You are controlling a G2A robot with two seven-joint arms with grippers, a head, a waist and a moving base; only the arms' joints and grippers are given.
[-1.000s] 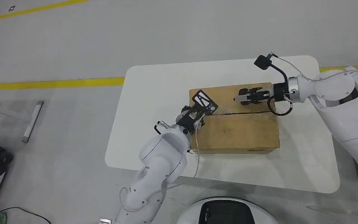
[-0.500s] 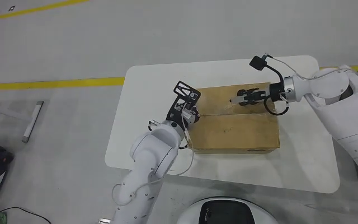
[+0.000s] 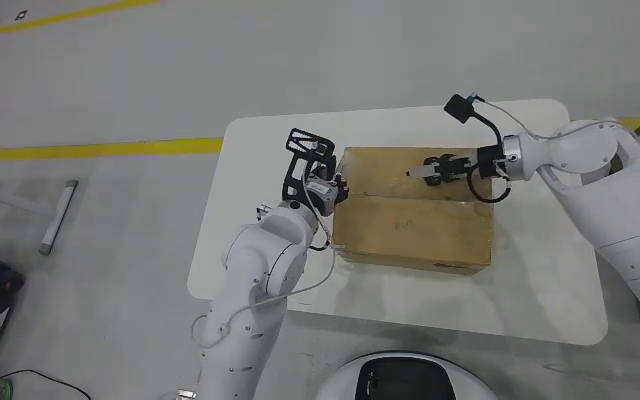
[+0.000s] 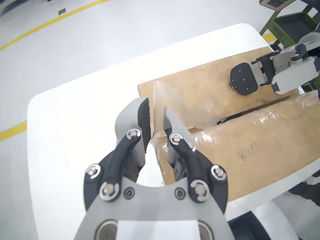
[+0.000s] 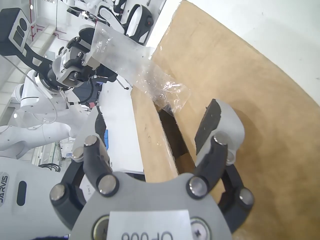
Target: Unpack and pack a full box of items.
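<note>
A brown cardboard box lies on the white table, its two top flaps meeting along a middle seam. My left gripper is just off the box's left end, opening around a strip of clear tape that is peeled up from the seam and still stuck near the gap. In the top view this left gripper hangs at the box's left edge. My right gripper stands open over the seam, one pad on the far flap. From above, the right gripper lies on the far flap.
Bare table runs left of the box and along its front edge. A grey bar lies on the floor to the left, and a yellow line crosses the floor.
My left gripper has pulled leftward off the box top with the tape, peeling it from the seam. The box slid slightly left; the right gripper followed a little.
</note>
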